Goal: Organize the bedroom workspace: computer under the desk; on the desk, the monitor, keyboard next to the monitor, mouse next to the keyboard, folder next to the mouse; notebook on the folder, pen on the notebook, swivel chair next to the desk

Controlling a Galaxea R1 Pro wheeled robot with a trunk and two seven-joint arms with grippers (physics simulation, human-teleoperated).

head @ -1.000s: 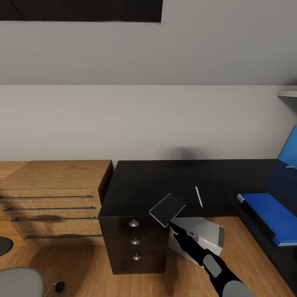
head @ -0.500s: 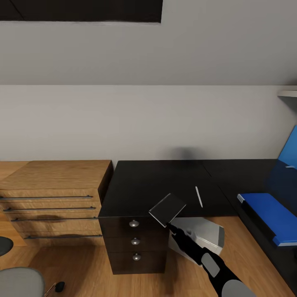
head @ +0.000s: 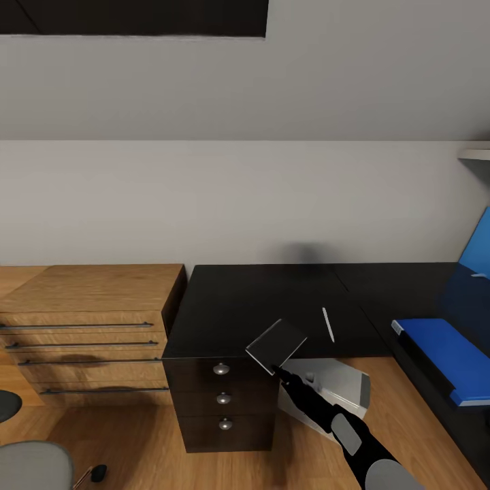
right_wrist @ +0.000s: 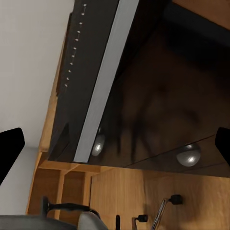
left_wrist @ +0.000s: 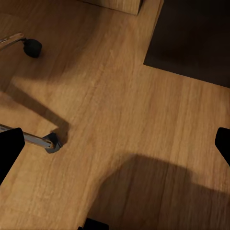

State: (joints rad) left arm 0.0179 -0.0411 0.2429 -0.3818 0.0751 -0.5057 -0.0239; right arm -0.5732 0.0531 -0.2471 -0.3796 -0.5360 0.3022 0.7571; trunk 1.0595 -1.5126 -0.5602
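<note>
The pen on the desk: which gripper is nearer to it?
Right. The right gripper, empty beside the notebook, is just short of the pen; the left gripper hangs over the floor near chair casters.

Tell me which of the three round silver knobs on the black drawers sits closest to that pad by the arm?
The top knob. It sits just beside the lower corner of the notebook; the middle and bottom knobs lie lower.

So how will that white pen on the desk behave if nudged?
The pen, a thin stick lying flat on the smooth black desk, will probably roll or skid easily. So slim, it looks light and may be awkward to pinch.
</note>
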